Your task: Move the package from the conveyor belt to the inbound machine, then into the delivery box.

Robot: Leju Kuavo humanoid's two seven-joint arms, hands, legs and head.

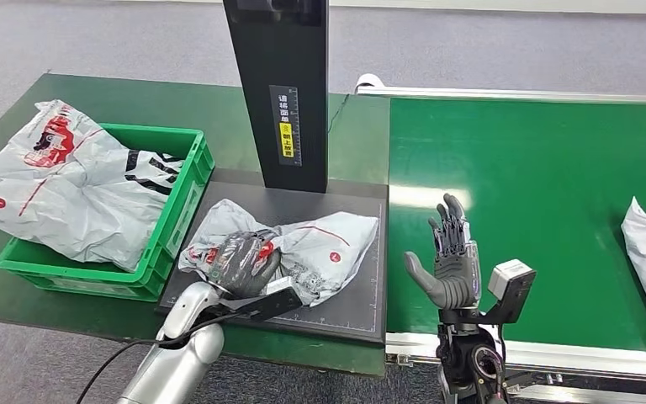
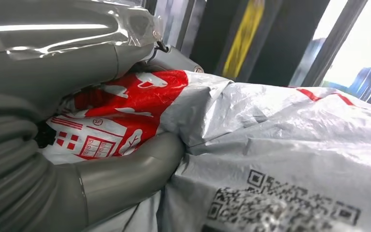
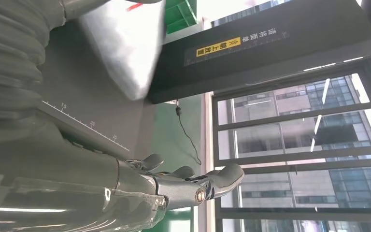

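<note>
Head view, progress: the package (image 1: 303,244) is seen lying on the dark scanner plate (image 1: 353,295), so the move off the conveyor belt (image 1: 538,202) is judged done; the transfer into the green crate (image 1: 181,206), just beside the plate, is judged left.
Head view, hands: the package is grasped by the left hand (image 1: 244,261) at its end nearest the crate; the right hand (image 1: 450,261) is held upright over the belt beside the plate, fingers spread, nothing held.
Head view, materials: crinkled grey plastic mailers with red print; a ribbed plastic crate already holding two bags (image 1: 67,185); a matte gridded plate.
Left wrist view: soft wrinkled film is pinched by the thumb (image 2: 125,179); a printed code (image 2: 280,208) is seen.
Right wrist view: smooth grey fingers (image 3: 212,181) are extended; the plate's ruled edge (image 3: 87,126) is visible.
</note>
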